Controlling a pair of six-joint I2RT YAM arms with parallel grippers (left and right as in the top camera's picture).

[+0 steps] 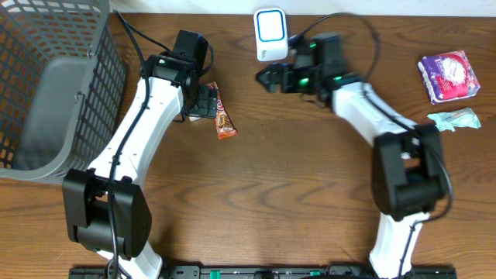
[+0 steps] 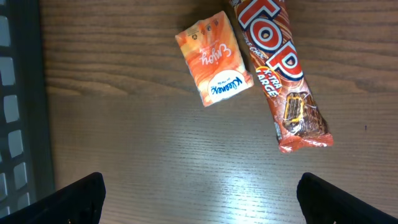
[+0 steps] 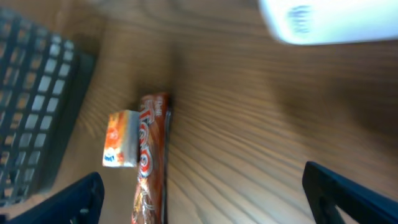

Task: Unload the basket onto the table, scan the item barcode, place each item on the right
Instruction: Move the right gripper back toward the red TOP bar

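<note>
Two grippers, both with jaws spread wide and nothing between them. The left gripper (image 2: pixel 199 190) hangs over bare wood just short of the orange tissue pack (image 2: pixel 214 59) and the chocolate bar (image 2: pixel 281 78). These two lie side by side, the pack's corner right at the bar's wrapper, though I cannot tell whether they touch. To the left of the pack, the dark mesh wall of the basket (image 1: pixel 93 85) closes that side, with a strip of open wood between them. From overhead, the basket fills the table's far left corner and the bar's lower end pokes out from under the left wrist, slanting toward the middle of the table (image 1: pixel 294 178). The right gripper (image 3: pixel 204 177) points toward the bar and pack across a clear stretch of wood and is well apart from both. The white scanner (image 1: pixel 270 32) stands at the far edge, just beyond this gripper. Between the two arms, the middle and near side of the table lie open. By the right edge sit a purple packet (image 1: pixel 449 76) and, nearer, a teal packet (image 1: pixel 456 118), close together but apart.
</note>
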